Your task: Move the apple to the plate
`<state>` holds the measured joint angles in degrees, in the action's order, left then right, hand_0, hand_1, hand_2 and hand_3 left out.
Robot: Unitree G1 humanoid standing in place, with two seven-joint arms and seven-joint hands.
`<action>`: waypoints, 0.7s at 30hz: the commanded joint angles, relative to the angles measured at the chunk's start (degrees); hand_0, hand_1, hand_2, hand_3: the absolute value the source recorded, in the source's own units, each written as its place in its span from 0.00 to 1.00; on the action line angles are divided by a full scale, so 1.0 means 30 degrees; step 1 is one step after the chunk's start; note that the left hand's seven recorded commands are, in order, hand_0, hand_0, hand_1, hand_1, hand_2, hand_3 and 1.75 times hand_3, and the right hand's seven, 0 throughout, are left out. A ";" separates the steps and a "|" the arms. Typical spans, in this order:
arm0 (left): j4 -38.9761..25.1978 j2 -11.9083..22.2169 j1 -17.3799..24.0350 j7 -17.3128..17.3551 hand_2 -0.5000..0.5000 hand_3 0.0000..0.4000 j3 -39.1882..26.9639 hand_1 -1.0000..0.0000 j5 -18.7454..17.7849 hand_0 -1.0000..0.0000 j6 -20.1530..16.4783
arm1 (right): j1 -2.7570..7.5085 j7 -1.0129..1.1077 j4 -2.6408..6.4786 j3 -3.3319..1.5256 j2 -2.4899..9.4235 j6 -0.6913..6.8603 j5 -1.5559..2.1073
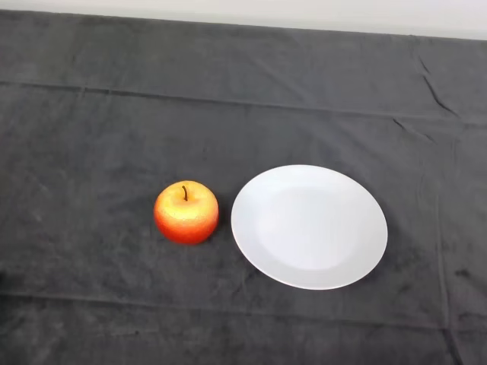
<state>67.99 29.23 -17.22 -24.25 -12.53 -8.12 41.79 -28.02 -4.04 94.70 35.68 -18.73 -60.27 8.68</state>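
Note:
A red and yellow apple [186,212] with a short dark stem stands upright on the dark cloth, a little left of centre. Just to its right lies a round white plate [309,226] with nothing on it. A narrow strip of cloth separates the apple from the plate's left rim.
The dark cloth [114,114] covers the whole table, with creases running across it and a few folds at the far right. A pale wall strip [304,14] borders the table's far edge.

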 commanded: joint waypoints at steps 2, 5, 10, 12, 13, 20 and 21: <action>0.0552 -0.0325 -0.1003 -0.0086 0.50 0.00 -0.0468 1.00 0.0414 1.00 0.0569 | 0.1815 -0.0114 0.2134 0.0350 0.1533 0.1636 0.0118; 0.0532 -0.0249 -0.0905 0.0027 0.50 0.00 -0.0553 1.00 0.0428 1.00 0.0765 | 0.1815 -0.0115 0.2135 0.0354 0.1533 0.1635 0.0114; 0.0453 0.0215 -0.0499 0.0736 0.50 0.00 -0.0977 1.00 0.0102 1.00 0.1226 | 0.1814 -0.0116 0.2138 0.0360 0.1532 0.1633 0.0107; 0.0451 0.0411 -0.0925 0.0705 0.50 0.00 -0.0962 1.00 0.0208 1.00 0.0985 | 0.1814 -0.0116 0.2139 0.0363 0.1531 0.1632 0.0104; 0.0445 0.0483 -0.1036 0.0720 0.50 0.00 -0.0974 1.00 0.0241 1.00 0.0978 | 0.1814 -0.0116 0.2140 0.0364 0.1531 0.1632 0.0103; 0.0288 0.0306 -0.1490 0.0115 0.50 0.00 -0.0619 1.00 0.1029 1.00 0.1492 | 0.1813 -0.0117 0.2145 0.0373 0.1530 0.1629 0.0093; 0.0245 0.0261 -0.1574 -0.0004 0.50 0.00 -0.0525 1.00 0.1187 1.00 0.1561 | 0.1813 -0.0117 0.2145 0.0374 0.1529 0.1628 0.0092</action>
<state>67.99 29.32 -19.71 -23.94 -14.40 -4.99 45.29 -28.09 -4.04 94.95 35.79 -18.78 -60.44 8.61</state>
